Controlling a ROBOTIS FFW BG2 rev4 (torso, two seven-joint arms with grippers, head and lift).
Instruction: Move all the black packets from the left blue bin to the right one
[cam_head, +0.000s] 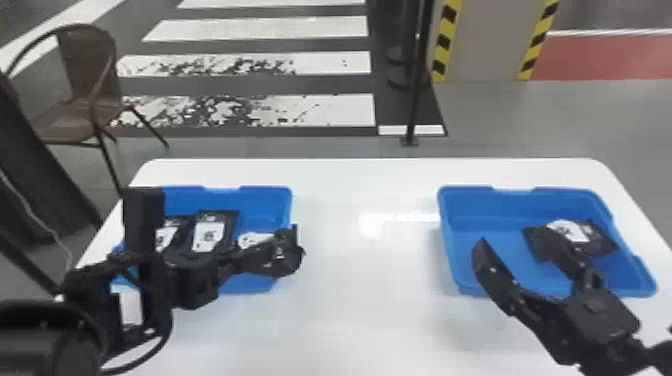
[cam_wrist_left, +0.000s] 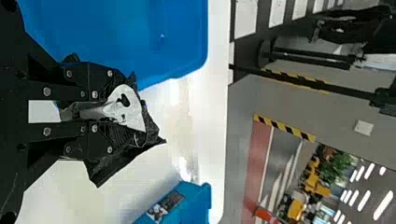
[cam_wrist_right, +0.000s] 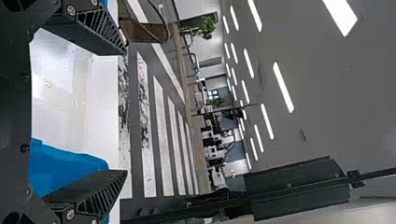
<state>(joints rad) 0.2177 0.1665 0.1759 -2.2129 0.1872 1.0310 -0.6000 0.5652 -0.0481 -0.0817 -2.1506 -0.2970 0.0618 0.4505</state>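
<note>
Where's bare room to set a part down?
White tabletop between left bin and right bin; also the thin strip beyond both, up to the far edge. Crowded: left bin, packets inside, left gripper holding another near its right wall; right bin's right side, packet under right gripper.

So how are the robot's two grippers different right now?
The left gripper is closed on a black packet, but the right gripper is empty, its fingers wide apart.
The left gripper is at the left blue bin; the right gripper is at the right blue bin.
Both are black.
</note>
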